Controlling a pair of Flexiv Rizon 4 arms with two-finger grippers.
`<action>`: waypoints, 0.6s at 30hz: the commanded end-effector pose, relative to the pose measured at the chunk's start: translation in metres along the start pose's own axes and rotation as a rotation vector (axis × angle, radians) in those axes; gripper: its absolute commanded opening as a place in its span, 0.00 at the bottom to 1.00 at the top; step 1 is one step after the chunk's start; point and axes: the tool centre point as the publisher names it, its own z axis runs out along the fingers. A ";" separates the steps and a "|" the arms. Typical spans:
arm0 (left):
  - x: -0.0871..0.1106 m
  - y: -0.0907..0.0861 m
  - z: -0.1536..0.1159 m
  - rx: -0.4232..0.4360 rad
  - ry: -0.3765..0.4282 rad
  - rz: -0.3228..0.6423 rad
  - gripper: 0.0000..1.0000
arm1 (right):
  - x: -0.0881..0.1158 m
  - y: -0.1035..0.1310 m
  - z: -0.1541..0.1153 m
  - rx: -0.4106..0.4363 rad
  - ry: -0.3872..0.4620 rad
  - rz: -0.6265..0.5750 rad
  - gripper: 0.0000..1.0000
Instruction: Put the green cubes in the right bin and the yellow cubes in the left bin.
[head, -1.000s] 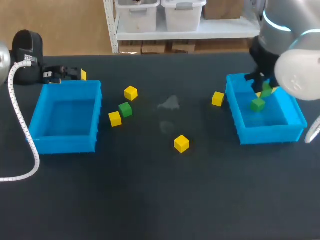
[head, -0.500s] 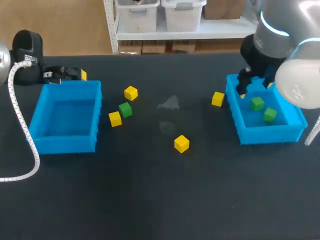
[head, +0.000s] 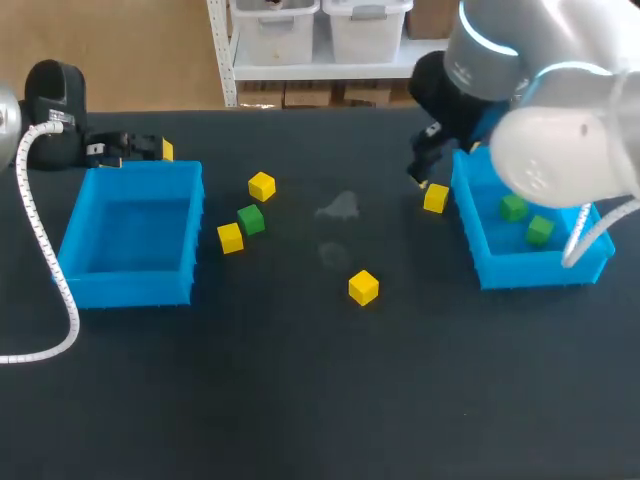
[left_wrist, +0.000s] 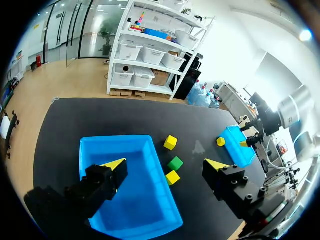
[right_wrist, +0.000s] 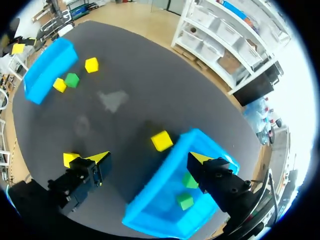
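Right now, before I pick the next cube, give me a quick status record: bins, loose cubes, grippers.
right bin: holds two green cubes
left bin: no cubes inside
loose yellow cubes: four
loose green cube: one, between two yellow ones
right gripper: open, empty, a yellow cube just ahead
left gripper: open, empty, near left bin

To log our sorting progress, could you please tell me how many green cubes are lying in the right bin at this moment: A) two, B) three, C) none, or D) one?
A: one green cube and a second green cube lie inside the right bin, while the third green cube lies out on the table.
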 end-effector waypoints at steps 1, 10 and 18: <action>0.001 0.002 0.000 0.010 -0.005 0.002 1.00 | -0.025 0.012 0.006 -0.020 0.027 0.000 1.00; 0.001 0.002 0.000 0.010 -0.005 0.002 1.00 | -0.061 0.061 0.016 -0.068 0.030 -0.090 1.00; 0.001 0.002 0.000 0.010 -0.005 0.002 1.00 | -0.087 0.098 0.024 -0.102 0.002 -0.216 1.00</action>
